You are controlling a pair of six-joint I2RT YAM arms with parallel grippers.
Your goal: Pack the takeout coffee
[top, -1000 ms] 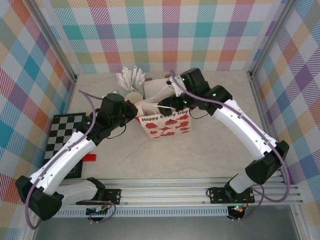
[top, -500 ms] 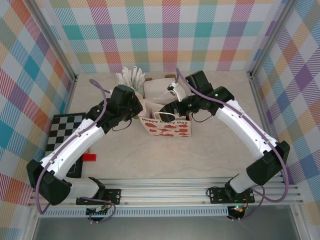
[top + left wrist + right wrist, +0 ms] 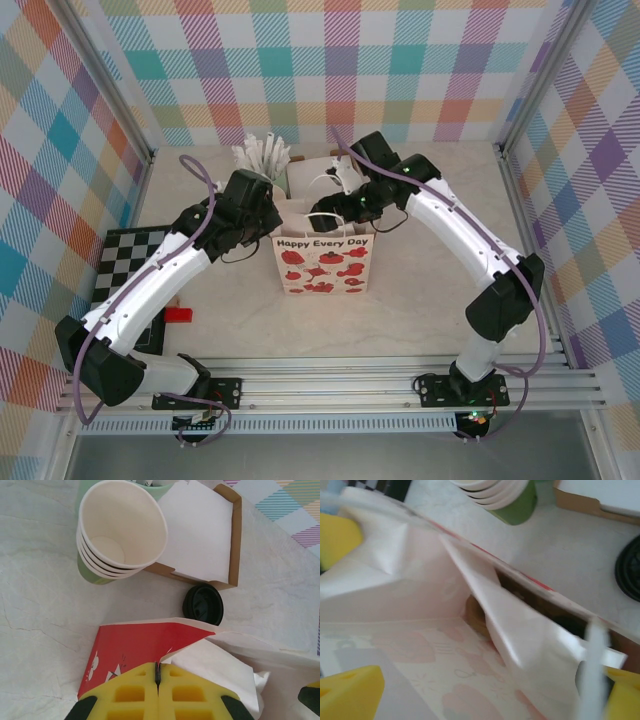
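Left gripper (image 3: 157,672): pinched tight on the paper bag (image 3: 322,265) rim, at its 10 o'clock corner.
Right gripper (image 3: 485,695): fingers wide apart inside the bag mouth.
Takeout coffee: cannot tell where. A black lid (image 3: 202,605) sits at the bag's 12 o'clock, maybe with no cup.
Risk: the thin bag may rip or tip if an arm pulls hard.

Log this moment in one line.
left gripper: shut on paper bag rim | right gripper: open at bag mouth | bag: upright

Behind the bag (image 3: 322,265), cup stack (image 3: 117,535), napkin box (image 3: 235,540) and loose lid (image 3: 202,604) crowd the desk (image 3: 420,310); in front of bag, desk free.
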